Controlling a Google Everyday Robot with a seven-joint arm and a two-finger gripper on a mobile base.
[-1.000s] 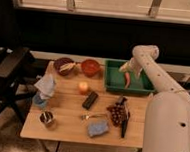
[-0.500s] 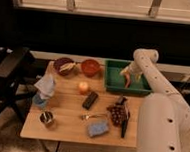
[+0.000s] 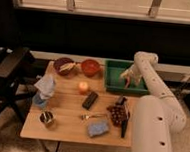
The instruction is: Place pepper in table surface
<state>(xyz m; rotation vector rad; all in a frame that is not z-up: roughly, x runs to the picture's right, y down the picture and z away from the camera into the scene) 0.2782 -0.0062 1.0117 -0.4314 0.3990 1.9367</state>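
My gripper (image 3: 128, 78) is down inside the green bin (image 3: 113, 78) at the back right of the table, near the bin's right half. A small red-orange sliver, the pepper (image 3: 131, 84), shows right at the gripper's tip, over the bin floor. I cannot tell whether the gripper holds it or only touches it. The table surface (image 3: 67, 113), a light-brown slatted wooden top, lies to the left of and in front of the bin.
On the table stand a dark bowl (image 3: 64, 66), a red bowl (image 3: 90, 67), a round orange fruit (image 3: 83, 86), a black block (image 3: 90, 100), a dark grape bunch (image 3: 117, 114), a blue sponge (image 3: 98, 128), a small cup (image 3: 47, 118) and a blue-white bag (image 3: 44, 88). A black chair (image 3: 8, 78) stands at the left.
The gripper has moved a little down and to the right, deeper into the green bin. The arm's forearm has swung with it. The things on the table have not moved.
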